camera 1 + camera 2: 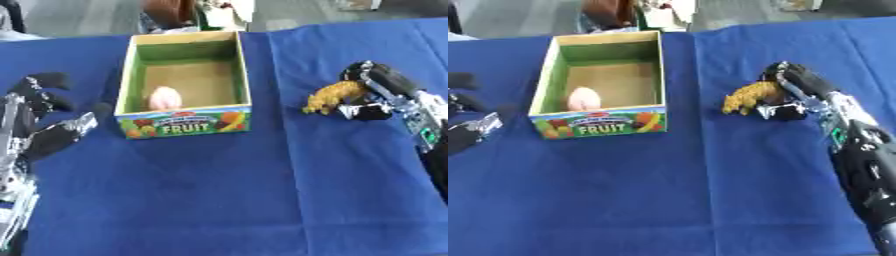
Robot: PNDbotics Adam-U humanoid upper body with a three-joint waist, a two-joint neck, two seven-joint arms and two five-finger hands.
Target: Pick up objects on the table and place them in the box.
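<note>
The open cardboard box with green inner walls (185, 82) reads "FRUIT" on its front panel; a pale pink egg-shaped object (164, 98) lies inside. To its right on the blue-clothed counter (262, 190), the right hand (794, 95) curls its fingers (780, 111) around a yellow-brown toy animal (750, 97). The left hand (48, 117) hovers left of the box, fingers spread wide, holding nothing.

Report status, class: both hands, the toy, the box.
Right hand shut on yellow-brown toy animal, right of FRUIT box. Left hand open, idle at left. Pink egg-shaped object in box. Nothing blocking path.
</note>
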